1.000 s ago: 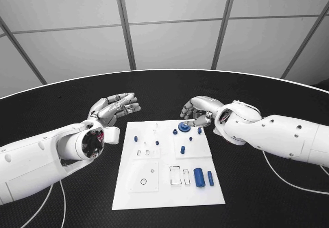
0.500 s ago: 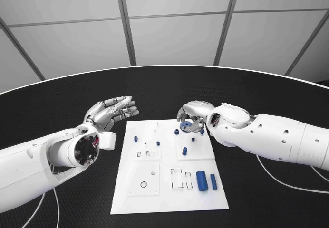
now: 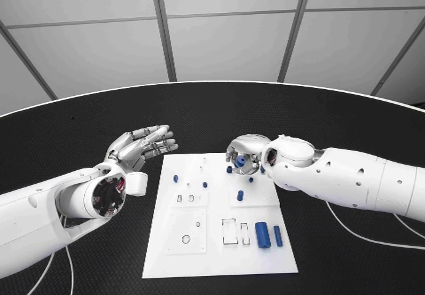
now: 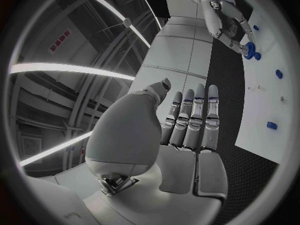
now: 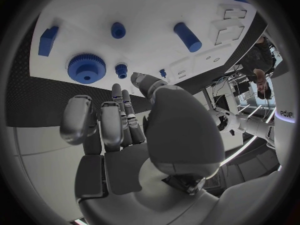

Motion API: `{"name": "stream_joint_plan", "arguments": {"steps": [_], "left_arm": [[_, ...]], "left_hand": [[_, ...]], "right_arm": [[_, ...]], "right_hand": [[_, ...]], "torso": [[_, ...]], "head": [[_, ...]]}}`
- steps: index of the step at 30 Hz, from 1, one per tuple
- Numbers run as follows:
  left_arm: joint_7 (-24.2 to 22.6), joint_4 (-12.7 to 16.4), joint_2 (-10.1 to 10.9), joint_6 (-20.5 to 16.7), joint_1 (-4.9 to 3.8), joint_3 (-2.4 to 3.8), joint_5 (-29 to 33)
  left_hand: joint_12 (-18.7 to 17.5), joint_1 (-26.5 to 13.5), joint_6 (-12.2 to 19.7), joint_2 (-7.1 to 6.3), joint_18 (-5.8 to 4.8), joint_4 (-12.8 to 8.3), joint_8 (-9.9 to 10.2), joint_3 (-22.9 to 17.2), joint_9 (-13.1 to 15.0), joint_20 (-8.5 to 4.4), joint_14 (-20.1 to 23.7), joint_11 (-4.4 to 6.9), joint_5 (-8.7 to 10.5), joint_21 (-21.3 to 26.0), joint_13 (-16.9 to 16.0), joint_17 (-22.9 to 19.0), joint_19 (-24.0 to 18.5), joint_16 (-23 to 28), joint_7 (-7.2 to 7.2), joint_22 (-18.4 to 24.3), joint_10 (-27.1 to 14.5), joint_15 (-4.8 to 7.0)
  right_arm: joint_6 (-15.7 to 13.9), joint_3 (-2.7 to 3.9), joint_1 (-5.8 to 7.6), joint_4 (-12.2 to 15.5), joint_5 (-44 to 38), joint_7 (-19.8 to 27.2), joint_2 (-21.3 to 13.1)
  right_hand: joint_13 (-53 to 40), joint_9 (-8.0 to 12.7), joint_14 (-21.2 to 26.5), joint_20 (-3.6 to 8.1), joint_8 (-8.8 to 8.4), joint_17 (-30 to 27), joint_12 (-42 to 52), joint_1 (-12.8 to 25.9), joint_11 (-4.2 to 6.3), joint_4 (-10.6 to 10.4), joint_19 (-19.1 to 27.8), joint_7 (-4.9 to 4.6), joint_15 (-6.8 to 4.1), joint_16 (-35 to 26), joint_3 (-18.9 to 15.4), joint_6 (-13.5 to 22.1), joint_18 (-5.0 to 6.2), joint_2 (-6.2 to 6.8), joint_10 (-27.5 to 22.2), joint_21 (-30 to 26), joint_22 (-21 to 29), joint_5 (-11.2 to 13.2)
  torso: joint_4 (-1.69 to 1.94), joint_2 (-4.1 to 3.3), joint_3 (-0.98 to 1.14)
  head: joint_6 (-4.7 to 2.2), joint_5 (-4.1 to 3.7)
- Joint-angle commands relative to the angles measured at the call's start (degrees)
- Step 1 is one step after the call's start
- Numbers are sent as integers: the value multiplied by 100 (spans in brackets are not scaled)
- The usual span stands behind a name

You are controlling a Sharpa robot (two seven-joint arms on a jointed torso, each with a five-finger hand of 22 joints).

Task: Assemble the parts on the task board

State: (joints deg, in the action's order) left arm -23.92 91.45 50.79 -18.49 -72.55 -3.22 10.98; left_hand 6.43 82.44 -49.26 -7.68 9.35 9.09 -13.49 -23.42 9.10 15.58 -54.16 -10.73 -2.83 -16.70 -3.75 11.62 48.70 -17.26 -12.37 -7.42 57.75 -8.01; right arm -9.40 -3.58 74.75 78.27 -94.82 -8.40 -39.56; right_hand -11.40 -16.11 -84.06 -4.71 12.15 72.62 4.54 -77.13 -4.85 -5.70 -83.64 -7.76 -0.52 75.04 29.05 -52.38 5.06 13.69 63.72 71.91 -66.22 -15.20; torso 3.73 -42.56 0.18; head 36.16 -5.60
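The white task board (image 3: 217, 261) lies mid-table with several blue parts on it. A blue gear (image 3: 241, 161) (image 5: 86, 67) stands at its far right, a small blue toothed piece (image 5: 121, 70) beside it. My right hand (image 3: 246, 151) (image 5: 119, 117) hovers just over them, fingers loosely curled and apart, nothing in them; a gap shows between fingertips and gear. My left hand (image 3: 142, 144) (image 4: 187, 120) floats off the board's far left corner, fingers straight, empty. The right hand (image 4: 228, 20) reaches down beside the gear (image 4: 249, 48).
Short blue pegs (image 3: 175, 179) (image 3: 204, 184) (image 3: 239, 195) stand in the board's far half. A thick blue cylinder (image 3: 262, 234) and a thinner one (image 3: 277, 236) lie near its right edge, beside rectangular slots (image 3: 230, 231). Black table (image 3: 354, 258) surrounds the board.
My right arm has swung in over the board's far right, and the hand has turned above the gear. The gear stays in place. The left hand has barely moved.
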Motion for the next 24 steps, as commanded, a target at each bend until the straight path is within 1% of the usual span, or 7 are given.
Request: {"name": "stream_joint_plan", "arguments": {"steps": [1,5,9,13,15,21,24], "left_arm": [[6,-3,1,2,-3,0,0],[13,-2,2,8,-5,0,0],[27,1,6,24,-6,0,0],[43,5,14,40,-8,0,2],[50,9,17,46,-10,0,3],[63,23,29,54,-14,0,10],[67,27,33,55,-17,0,11]], "left_hand": [[-26,-18,-13,-20,118,-3,20,-23,-9,-5,-3,-22,-12,-33,8,6,25,14,-196,2,18,-39],[-26,-18,-13,-20,118,-3,20,-23,-9,-5,-3,-22,-12,-33,8,6,25,14,-196,2,18,-39],[-26,-18,-13,-20,118,-3,20,-23,-9,-5,-3,-22,-12,-33,8,6,25,14,-196,2,18,-39],[-41,-40,-9,-31,116,-3,28,-32,-13,-6,4,-26,-11,-35,8,7,26,22,-199,4,15,-43],[-41,-40,-9,-31,116,-3,28,-32,-13,-6,4,-26,-11,-35,8,7,26,22,-199,4,15,-43],[-50,-51,-5,-37,115,-4,32,-36,-15,-6,10,-28,-11,-35,8,8,26,28,-200,5,12,-46],[-50,-51,-5,-37,115,-4,32,-36,-15,-6,10,-28,-11,-35,8,8,26,28,-200,5,12,-46]], "right_arm": [[7,0,0,-20,-62,-14,26],[31,-1,0,-45,-185,-51,52],[54,-1,0,-83,-241,-84,76],[97,-1,0,-121,-261,-97,106],[124,-2,0,-127,-266,-108,116],[189,-2,0,-152,-271,-120,136],[213,-2,0,-164,-272,-120,149]], "right_hand": [[-19,-19,-317,-21,10,32,33,-7,-5,-35,-37,1,48,48,27,16,-73,49,-13,71,-81,-24],[-36,-37,-319,-22,23,53,52,8,3,-52,-50,3,46,84,37,5,-87,41,21,164,-195,-26],[-71,-69,-322,-22,49,82,94,34,27,-80,-81,7,28,137,48,-25,-117,32,103,332,-405,-27],[-82,-78,-319,-20,54,63,105,32,36,-84,-81,11,21,130,63,-28,-120,18,127,356,-432,-33],[-91,-88,-317,-19,62,58,113,35,42,-95,-75,15,16,134,79,-38,-119,-4,145,366,-443,-39],[-98,-93,-316,-18,65,59,122,31,49,-94,-72,16,11,140,87,-39,-119,-11,164,372,-450,-40],[-107,-102,-315,-16,71,60,133,29,56,-95,-67,16,5,148,97,-45,-118,-19,187,379,-456,-39]], "torso": [[18,-29,0],[32,-36,0],[47,-55,8],[66,-77,7],[76,-85,2],[77,-118,9],[86,-126,9]], "head": [[-18,-9],[-20,-12],[-32,-16],[-48,-36],[-54,-46],[-59,-40],[-67,-40]]}}
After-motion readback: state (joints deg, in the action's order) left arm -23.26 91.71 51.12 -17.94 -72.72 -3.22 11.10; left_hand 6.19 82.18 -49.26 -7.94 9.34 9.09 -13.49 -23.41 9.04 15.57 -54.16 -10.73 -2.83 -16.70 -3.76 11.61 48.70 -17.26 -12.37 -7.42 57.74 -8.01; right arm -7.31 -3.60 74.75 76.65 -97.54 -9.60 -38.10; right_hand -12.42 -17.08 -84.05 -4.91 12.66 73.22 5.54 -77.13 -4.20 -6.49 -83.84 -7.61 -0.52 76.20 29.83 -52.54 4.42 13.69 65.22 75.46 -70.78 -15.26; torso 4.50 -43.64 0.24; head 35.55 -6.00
